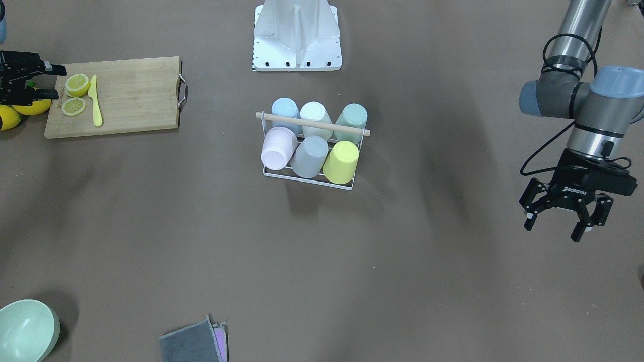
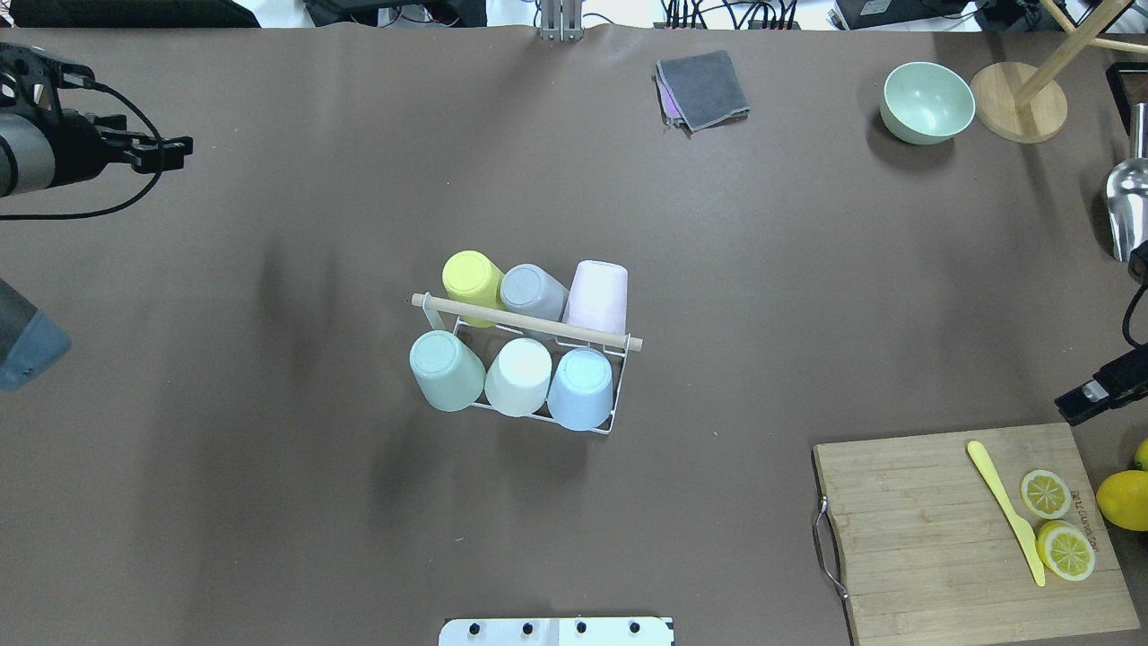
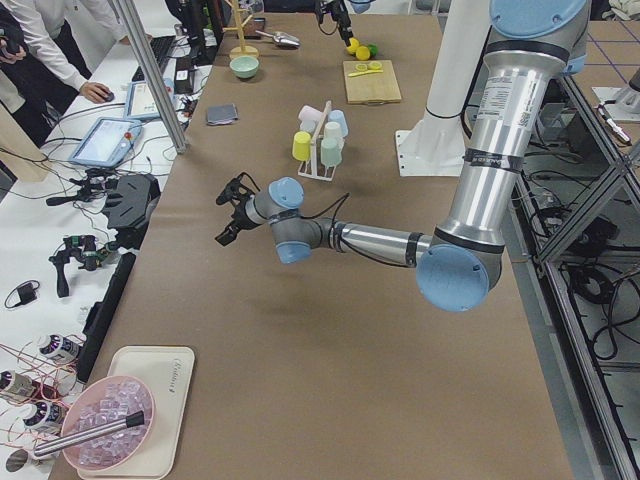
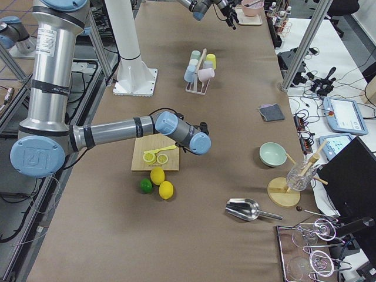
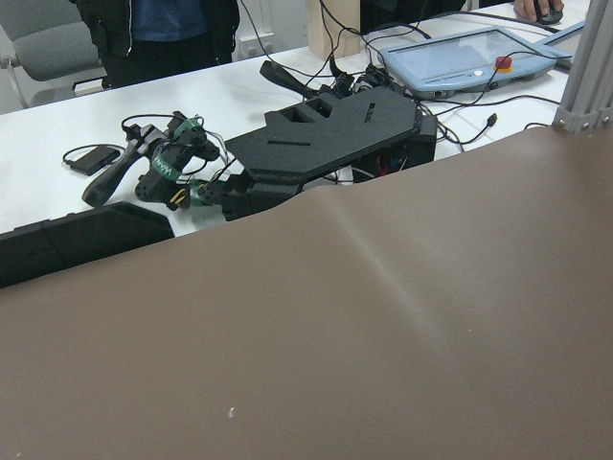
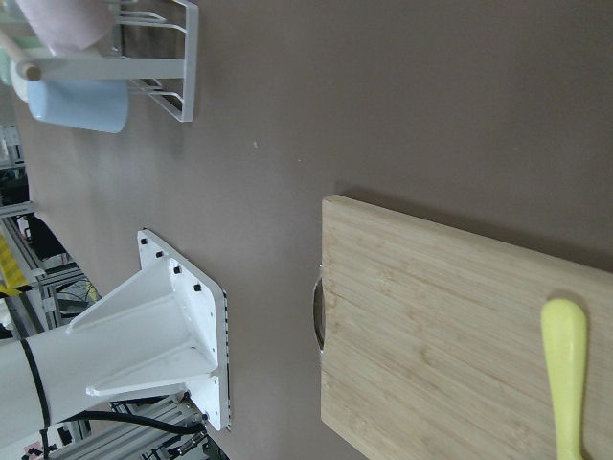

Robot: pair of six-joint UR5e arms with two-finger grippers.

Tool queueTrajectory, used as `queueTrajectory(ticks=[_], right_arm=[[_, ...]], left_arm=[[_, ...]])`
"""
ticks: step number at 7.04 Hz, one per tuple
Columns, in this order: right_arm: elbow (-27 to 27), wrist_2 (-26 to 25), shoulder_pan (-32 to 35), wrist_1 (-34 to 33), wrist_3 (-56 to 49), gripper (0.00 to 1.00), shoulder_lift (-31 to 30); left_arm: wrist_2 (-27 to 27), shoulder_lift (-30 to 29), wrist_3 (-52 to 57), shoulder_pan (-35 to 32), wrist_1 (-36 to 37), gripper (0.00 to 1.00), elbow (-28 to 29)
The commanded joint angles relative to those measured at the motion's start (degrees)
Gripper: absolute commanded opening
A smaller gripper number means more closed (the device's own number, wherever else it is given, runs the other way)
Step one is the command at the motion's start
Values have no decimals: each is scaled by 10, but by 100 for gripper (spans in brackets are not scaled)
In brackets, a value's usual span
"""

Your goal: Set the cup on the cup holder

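Observation:
The cup holder (image 1: 312, 123), a white wire rack with a wooden dowel bar, stands mid-table. It also shows in the overhead view (image 2: 525, 321) and the right wrist view (image 6: 182, 77). Several pastel cups sit upside down on its prongs, among them a yellow cup (image 1: 341, 161), a grey cup (image 1: 309, 156) and a pink cup (image 1: 278, 147). My left gripper (image 1: 566, 213) is open and empty, well off to my left of the rack. My right gripper (image 1: 58, 80) is open and empty, far from the rack at the end of the cutting board.
A wooden cutting board (image 1: 131, 95) holds two lemon halves (image 1: 78, 84) and a yellow knife (image 1: 95, 100); whole lemons (image 1: 30, 106) lie beside it. A green bowl (image 1: 25, 329), a grey cloth (image 1: 193, 344) and a wooden stand (image 2: 1018, 112) sit at the operators' edge.

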Motion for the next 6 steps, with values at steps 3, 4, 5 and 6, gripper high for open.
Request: queueTrajectory(ticks=[3, 4, 5, 6], right_arm=[[17, -153, 30, 1, 161, 99, 0], [17, -207, 34, 1, 223, 99, 7], [13, -262, 36, 2, 269, 99, 19], [10, -318, 41, 29, 306, 100, 24]], left_arm=[[-123, 4, 55, -95, 147, 98, -5], [-157, 4, 92, -118, 190, 98, -10], [-189, 4, 121, -141, 232, 98, -12], [-215, 5, 157, -155, 292, 98, -20]])
